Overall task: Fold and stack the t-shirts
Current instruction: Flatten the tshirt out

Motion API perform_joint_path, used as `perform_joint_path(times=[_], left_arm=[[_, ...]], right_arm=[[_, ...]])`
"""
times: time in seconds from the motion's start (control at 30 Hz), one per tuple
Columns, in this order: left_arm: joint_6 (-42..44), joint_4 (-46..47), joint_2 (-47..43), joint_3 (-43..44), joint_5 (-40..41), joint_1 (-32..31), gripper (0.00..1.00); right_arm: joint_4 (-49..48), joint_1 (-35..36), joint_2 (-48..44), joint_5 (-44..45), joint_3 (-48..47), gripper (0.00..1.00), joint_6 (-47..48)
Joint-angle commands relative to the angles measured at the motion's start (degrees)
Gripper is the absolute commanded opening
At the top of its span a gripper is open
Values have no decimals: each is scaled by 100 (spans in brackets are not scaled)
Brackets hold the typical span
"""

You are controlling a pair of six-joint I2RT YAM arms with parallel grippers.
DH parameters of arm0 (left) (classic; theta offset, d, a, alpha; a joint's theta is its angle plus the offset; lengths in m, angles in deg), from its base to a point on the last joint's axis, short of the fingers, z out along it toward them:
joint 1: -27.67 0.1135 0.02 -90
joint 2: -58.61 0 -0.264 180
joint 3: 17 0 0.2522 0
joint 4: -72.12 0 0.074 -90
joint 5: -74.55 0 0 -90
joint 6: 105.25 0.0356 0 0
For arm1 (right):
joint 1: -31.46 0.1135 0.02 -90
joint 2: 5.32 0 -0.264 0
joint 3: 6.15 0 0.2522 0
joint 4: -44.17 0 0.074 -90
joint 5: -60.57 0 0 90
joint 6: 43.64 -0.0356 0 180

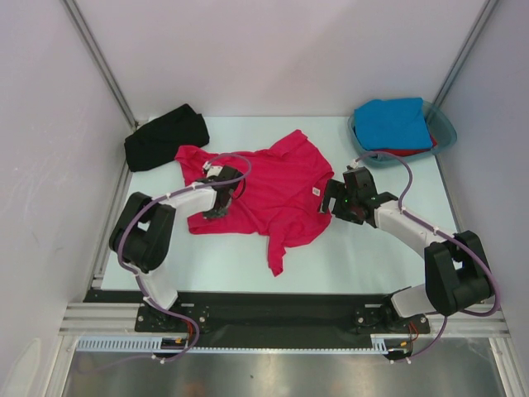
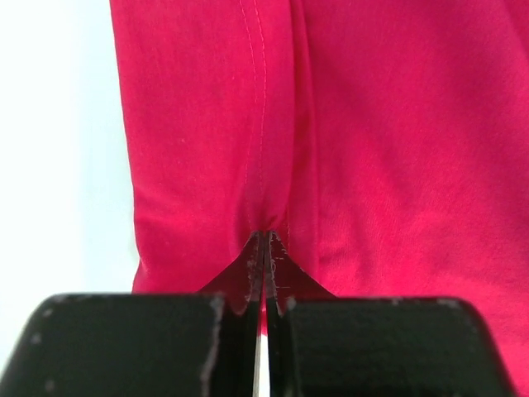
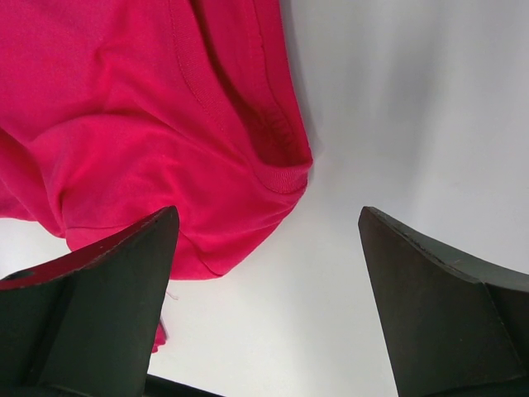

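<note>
The crimson-pink t-shirt (image 1: 264,194) lies spread and rumpled in the middle of the worktop (image 1: 355,256), one part trailing toward the arm bases. The left hand (image 2: 264,236) is clenched on a pinch of the shirt's cloth close to its left edge, with a seam puckering up into the closed fingertips. The right hand (image 3: 269,213) stands spread wide and grips nothing. It hangs at a ribbed edge near the white neck label (image 1: 315,191), one finger over cloth, the other over bare worktop. Bare surface shows in front of the shirt and to its right. A black t-shirt (image 1: 165,136) lies folded in the far left corner, just beside a pink sleeve. Far right, a blue t-shirt (image 1: 395,122) lies over a red t-shirt (image 1: 409,152) in the teal tub (image 1: 446,128).
</note>
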Motion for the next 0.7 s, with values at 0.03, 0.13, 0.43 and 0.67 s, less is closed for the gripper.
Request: perform_joint_path(times=[0.03,0.13,0.43,0.67], left_arm=[[-107,86,-312,-94,-9,-11,0],[-160,-134,-742,-50,166,-19,0],[-555,-986,-2174,125,1018,42,0],[-609,-751,-2501,-489,495,288,4]], right_arm=[[-12,19,-110,56,-70,96,83],[-29,19,-84,47,-70,96,66],[-64,10,13,-41,-114,95,127],[-73,10,118,-102,-158,95,215]])
